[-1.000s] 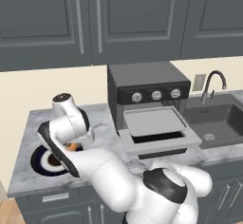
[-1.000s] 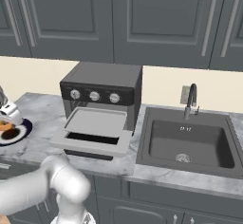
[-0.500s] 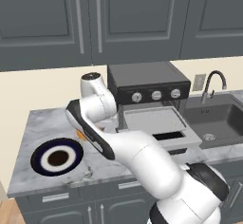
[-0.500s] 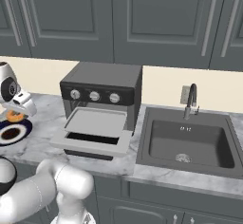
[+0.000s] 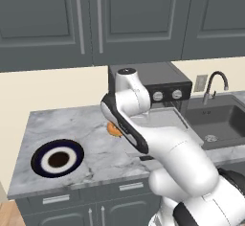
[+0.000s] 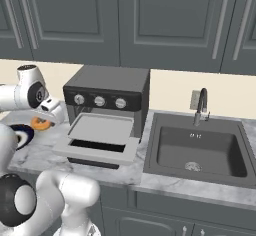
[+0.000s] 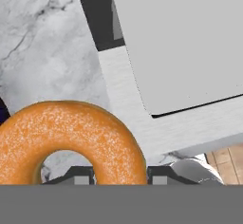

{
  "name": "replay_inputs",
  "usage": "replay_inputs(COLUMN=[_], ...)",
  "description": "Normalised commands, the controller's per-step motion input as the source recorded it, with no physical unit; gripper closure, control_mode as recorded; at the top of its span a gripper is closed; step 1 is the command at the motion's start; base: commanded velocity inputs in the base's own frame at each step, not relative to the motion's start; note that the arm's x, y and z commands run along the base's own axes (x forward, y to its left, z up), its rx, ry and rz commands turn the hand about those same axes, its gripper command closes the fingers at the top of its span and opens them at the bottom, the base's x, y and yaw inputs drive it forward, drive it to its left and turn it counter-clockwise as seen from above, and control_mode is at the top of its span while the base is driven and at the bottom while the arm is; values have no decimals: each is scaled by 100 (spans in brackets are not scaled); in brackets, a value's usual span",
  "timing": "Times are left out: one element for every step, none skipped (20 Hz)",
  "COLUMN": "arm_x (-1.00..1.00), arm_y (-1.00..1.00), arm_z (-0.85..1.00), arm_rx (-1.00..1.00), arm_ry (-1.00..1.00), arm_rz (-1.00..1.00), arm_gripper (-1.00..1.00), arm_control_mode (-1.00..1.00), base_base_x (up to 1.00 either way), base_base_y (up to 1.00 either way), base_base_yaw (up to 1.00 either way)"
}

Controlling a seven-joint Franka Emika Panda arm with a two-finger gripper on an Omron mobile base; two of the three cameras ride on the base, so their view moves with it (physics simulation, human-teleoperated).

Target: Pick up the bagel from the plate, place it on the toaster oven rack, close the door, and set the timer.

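Hand [image 7: 116, 173] grips bagel [image 7: 71, 137], its lower edge cut off; arm hides part of the toaster oven rack [image 5: 165, 119].

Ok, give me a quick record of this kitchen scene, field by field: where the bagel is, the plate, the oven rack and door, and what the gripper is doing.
bagel: held in the gripper, above the counter between plate and toaster oven
plate: on the marble counter, left of the oven, nothing on it
toaster oven rack: pulled out, bare
door: dropped open, lying flat in front of the oven
gripper: shut on the bagel, just left of the open door
sink: right of the oven
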Motion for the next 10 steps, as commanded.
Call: replay_inputs(arm_x=[0,0,0,0,0,0,0,0,1,3], arm_y=[-96,-92,-87,-87,-86,-84,-81,-76,-71,-64], arm_z=[0,0,0,0,0,0,0,0,0,0], arm_rx=[0,0,0,0,0,0,0,0,0,0], arm_ry=[0,0,0,0,0,0,0,0,0,0], arm_rz=[-1,0,0,0,0,0,0,-1,-1,-1], arm_gripper=[100,100,100,100,100,100,100,100,100,100], arm_control_mode=[-100,-100,-100,-100,-100,-100,-100,-100,-100,-100], base_base_x=[0,0,0,0,0,0,0,0,0,0], base_base_y=[0,0,0,0,0,0,0,0,0,0], base_base_yaw=[0,0,0,0,0,0,0,0,0,0])
